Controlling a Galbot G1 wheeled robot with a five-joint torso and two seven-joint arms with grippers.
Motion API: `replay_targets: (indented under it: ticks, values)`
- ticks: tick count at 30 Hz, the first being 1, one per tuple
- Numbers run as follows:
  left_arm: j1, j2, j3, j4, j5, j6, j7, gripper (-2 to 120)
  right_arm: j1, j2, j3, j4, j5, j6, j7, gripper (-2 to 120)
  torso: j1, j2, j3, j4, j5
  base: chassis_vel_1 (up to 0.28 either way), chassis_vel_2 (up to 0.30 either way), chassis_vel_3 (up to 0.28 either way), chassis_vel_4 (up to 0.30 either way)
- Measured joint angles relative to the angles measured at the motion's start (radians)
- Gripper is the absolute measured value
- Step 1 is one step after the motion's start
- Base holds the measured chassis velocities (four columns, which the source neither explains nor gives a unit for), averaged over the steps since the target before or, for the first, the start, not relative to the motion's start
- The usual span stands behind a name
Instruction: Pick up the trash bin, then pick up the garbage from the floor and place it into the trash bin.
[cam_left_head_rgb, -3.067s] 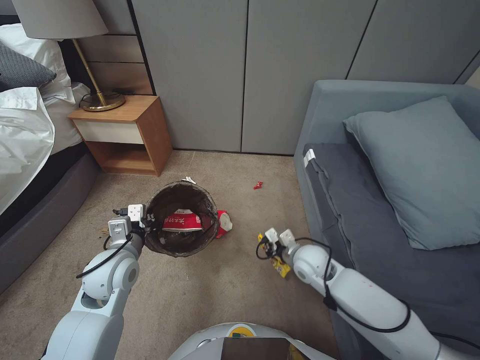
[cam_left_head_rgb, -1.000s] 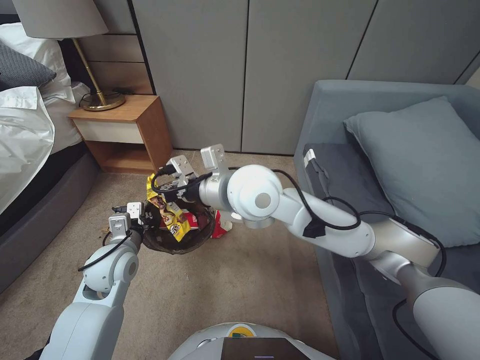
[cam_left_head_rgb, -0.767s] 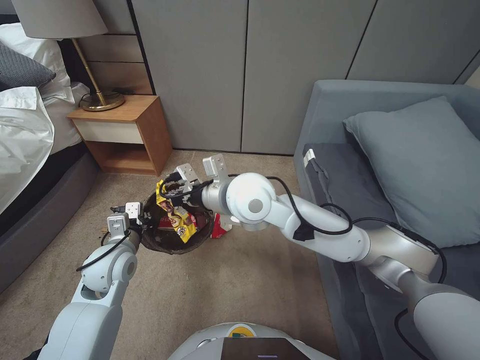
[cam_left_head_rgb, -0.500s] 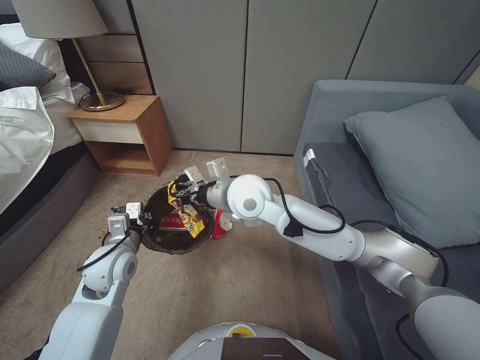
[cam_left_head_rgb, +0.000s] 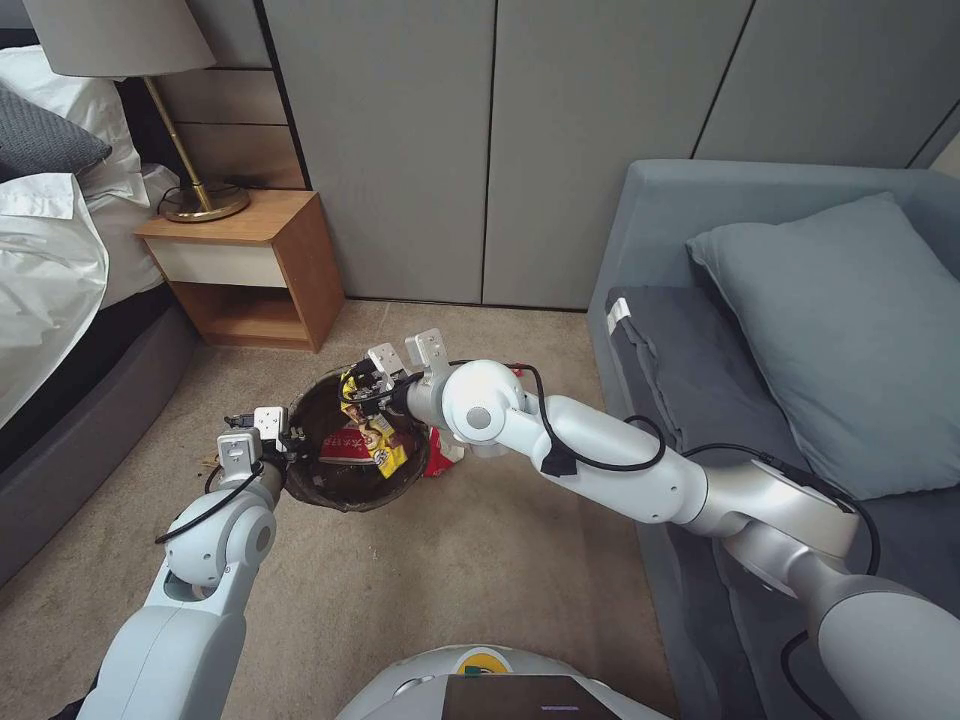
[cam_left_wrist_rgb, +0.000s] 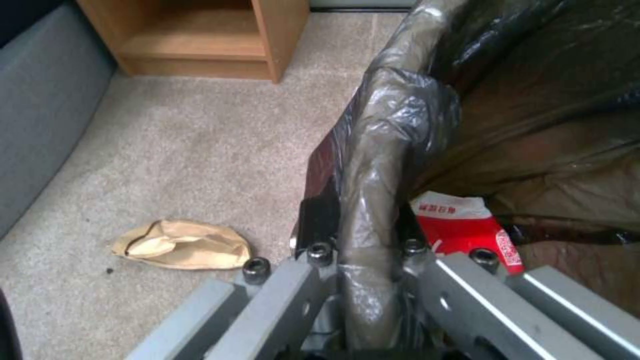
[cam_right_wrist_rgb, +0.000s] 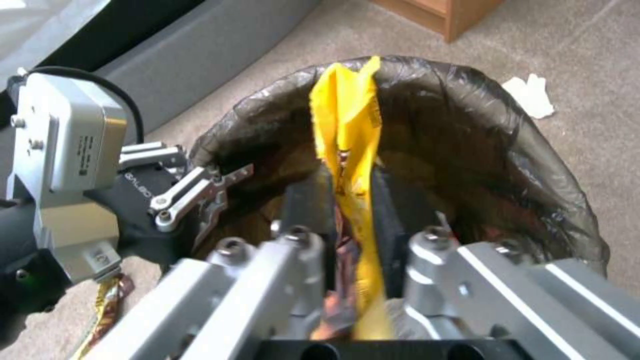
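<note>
The trash bin (cam_left_head_rgb: 340, 482), lined with a dark brown bag, is held at its near-left rim (cam_left_wrist_rgb: 393, 130) by my left gripper (cam_left_head_rgb: 293, 437) (cam_left_wrist_rgb: 363, 240), shut on the rim. Over the bin's mouth, my right gripper (cam_left_head_rgb: 358, 388) (cam_right_wrist_rgb: 348, 200) is starting to open on a yellow snack wrapper (cam_left_head_rgb: 385, 445) (cam_right_wrist_rgb: 347, 115) that hangs down into the bin (cam_right_wrist_rgb: 533, 165). A red and white wrapper (cam_left_head_rgb: 340, 447) (cam_left_wrist_rgb: 467, 230) lies inside. More garbage lies on the carpet: a brown wrapper (cam_left_wrist_rgb: 180, 244), a white tissue (cam_right_wrist_rgb: 530, 95), and a red and white packet (cam_left_head_rgb: 447, 450) right of the bin.
A wooden nightstand (cam_left_head_rgb: 250, 265) with a lamp stands behind the bin on the left, next to the bed (cam_left_head_rgb: 50, 280). A grey sofa (cam_left_head_rgb: 760, 400) with a cushion borders the right. Grey cabinet doors (cam_left_head_rgb: 500, 150) close the back. Open carpet (cam_left_head_rgb: 450, 580) lies in front.
My right arm carried the yellow wrapper from the floor by the sofa over to the bin, then lowered it, so it now hangs into the bin. The left gripper kept holding the rim.
</note>
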Motion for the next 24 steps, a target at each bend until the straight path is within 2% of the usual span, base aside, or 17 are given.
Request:
replay_targets:
  ticks: [5,7,10,11,14,15,18,19,22,24]
  values:
    - [0.008,0.001,0.001,-0.012,0.001,0.000,-0.002,0,0.002,0.003,0.005,0.000,0.001,0.002,0.001,34,0.000,0.000,0.000,0.0000,0.0000,0.000,0.000,0.000,0.000]
    - [0.008,0.001,0.001,-0.013,0.001,0.000,-0.002,0,0.003,0.003,0.005,0.000,0.002,0.002,0.002,37,0.000,0.000,0.000,0.0000,0.0000,0.000,0.000,0.000,0.000]
    - [0.013,-0.002,0.004,-0.019,0.004,0.000,-0.002,0,0.008,0.008,0.006,-0.003,0.003,0.002,0.003,54,0.000,0.000,0.000,0.0000,0.0000,0.000,0.000,0.000,0.000]
    - [0.013,-0.002,0.004,-0.019,0.004,0.000,-0.002,0,0.008,0.008,0.006,-0.003,0.003,0.002,0.003,54,0.000,0.000,0.000,0.0000,0.0000,0.000,0.000,0.000,0.000]
    - [0.024,0.000,0.005,-0.035,0.004,0.000,-0.009,0,0.008,0.008,0.006,-0.006,0.001,0.003,0.003,68,0.000,0.000,0.000,0.0000,0.0000,0.000,0.000,0.000,0.000]
    - [0.024,0.000,0.005,-0.035,0.004,0.000,-0.009,0,0.008,0.008,0.006,-0.006,0.001,0.003,0.003,68,0.000,0.000,0.000,0.0000,0.0000,0.000,0.000,0.000,0.000]
    - [0.039,0.009,0.005,-0.065,-0.008,0.000,-0.020,0,0.008,0.002,0.011,0.000,0.002,0.002,0.004,83,0.000,0.000,0.000,0.0000,0.0000,0.000,0.000,0.000,0.000]
    - [0.039,0.009,0.005,-0.065,-0.008,0.000,-0.020,0,0.008,0.002,0.011,0.000,0.002,0.002,0.004,83,0.000,0.000,0.000,0.0000,0.0000,0.000,0.000,0.000,0.000]
    - [0.042,0.013,0.005,-0.077,-0.009,0.000,-0.024,0,0.009,0.002,0.014,0.003,0.006,0.002,0.006,96,0.000,0.000,0.000,-0.0001,0.0000,0.000,0.000,0.000,0.000]
    - [0.041,0.012,0.005,-0.077,-0.009,0.000,-0.025,0,0.009,0.003,0.014,0.003,0.007,0.002,0.006,99,0.000,0.000,0.000,0.0000,0.0000,0.000,0.000,0.000,0.000]
